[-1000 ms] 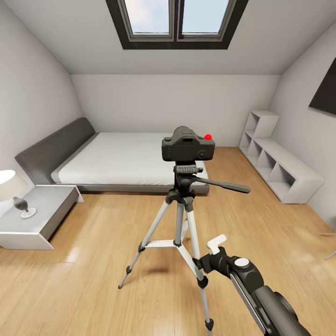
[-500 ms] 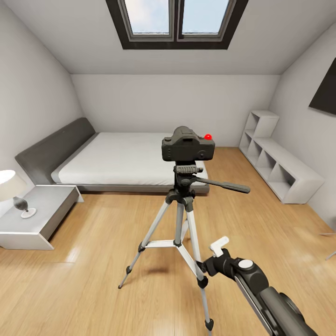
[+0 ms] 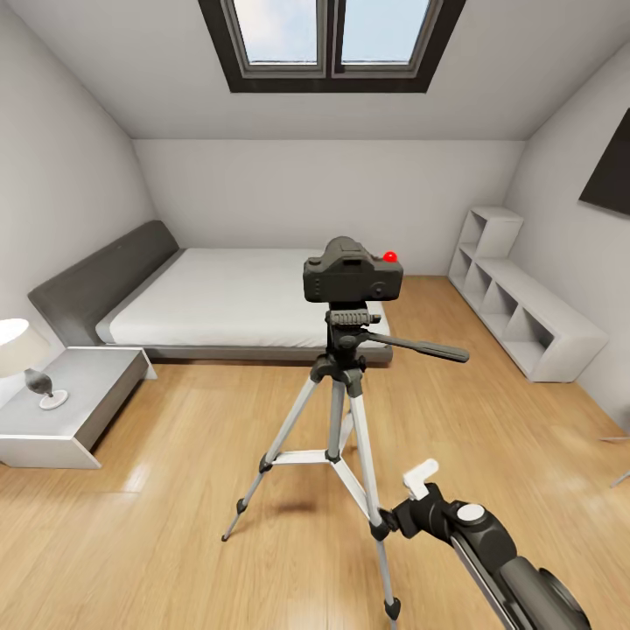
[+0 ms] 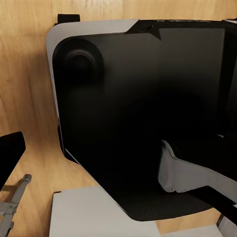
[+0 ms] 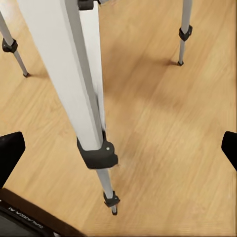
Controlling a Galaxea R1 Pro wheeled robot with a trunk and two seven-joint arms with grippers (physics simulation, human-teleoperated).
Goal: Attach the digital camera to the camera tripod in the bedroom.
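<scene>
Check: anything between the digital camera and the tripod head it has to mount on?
Nothing visible. The digital camera already sits directly on the head of the camera tripod, with no gap or object between them. The right gripper is low beside a tripod leg, apart from the camera.

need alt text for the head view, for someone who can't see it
A black digital camera sits on top of a silver camera tripod standing on the wood floor of an attic bedroom. The robot's right gripper hangs low beside a tripod leg, holding nothing. Behind are a low grey bed, a white cubby shelf and a skylight.
</scene>
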